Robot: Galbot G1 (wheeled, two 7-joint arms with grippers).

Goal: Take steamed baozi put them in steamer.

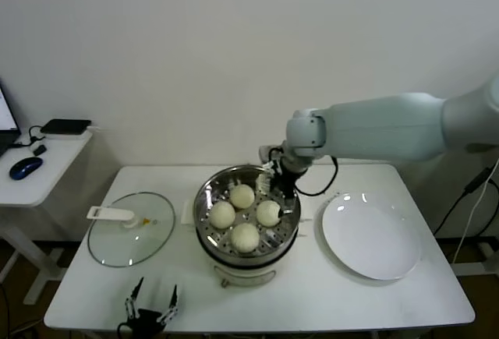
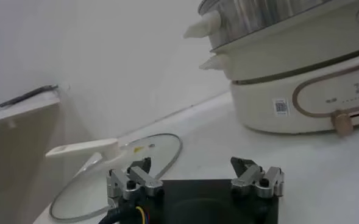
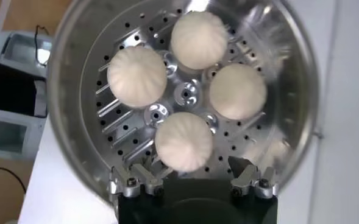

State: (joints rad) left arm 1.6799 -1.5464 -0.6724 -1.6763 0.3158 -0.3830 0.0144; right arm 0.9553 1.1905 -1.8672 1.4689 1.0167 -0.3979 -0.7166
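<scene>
Now all four steamed baozi point(image 3: 184, 141) sit on the steamer point(image 1: 204, 203) tray; right gripper point(image 3: 191, 176) wide, empty, above the nearest. Soft, light, squashable: pinch gently at the sides. Left gripper point(image 1: 151, 302) open, parked.

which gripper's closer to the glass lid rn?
Left. The left gripper sits open at the table's front edge, just in front of the glass lid. The right gripper hangs open over the steamer, on the far side from the lid.

Glass lid point(image 1: 129, 229) and white plate point(image 1: 373, 238) on white table point(image 1: 312, 292)
</scene>
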